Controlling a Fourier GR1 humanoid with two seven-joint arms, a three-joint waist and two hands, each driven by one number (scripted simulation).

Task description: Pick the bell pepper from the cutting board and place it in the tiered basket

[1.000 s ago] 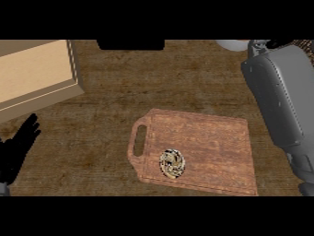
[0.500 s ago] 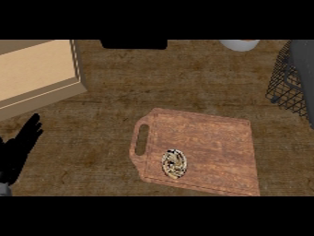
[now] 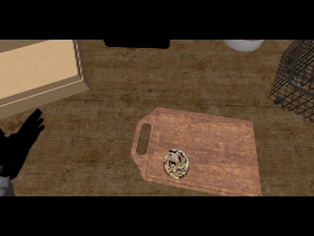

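My left hand (image 3: 11,152) rests open at the lower-left edge, fingers straight and pointing up, holding nothing. My right hand isn't in view, so I can't say anything about its fingers.

The cutting board (image 3: 207,150) lies flat on the counter (image 3: 152,78), well to the right of my left hand, handle slot on its left side. The bell pepper (image 3: 176,163) sits on the board's lower-left part, just right of the slot and near the front edge. It looks small, rounded and mottled pale and dark; I can't make out the stem.

The tiered basket (image 3: 305,83), black wire, stands at the right edge, well apart from the board and further back.

Handling guess: light, hollow, fairly stiff skin, likely smooth and prone to roll. I'd come from above and wrap fingers and thumb round its widest part, not pinch the top. The basket is on the right, so the right hand is the sensible one.

Also in view: a tan box (image 3: 26,73) upper left, a white bowl (image 3: 244,44) at the top edge.
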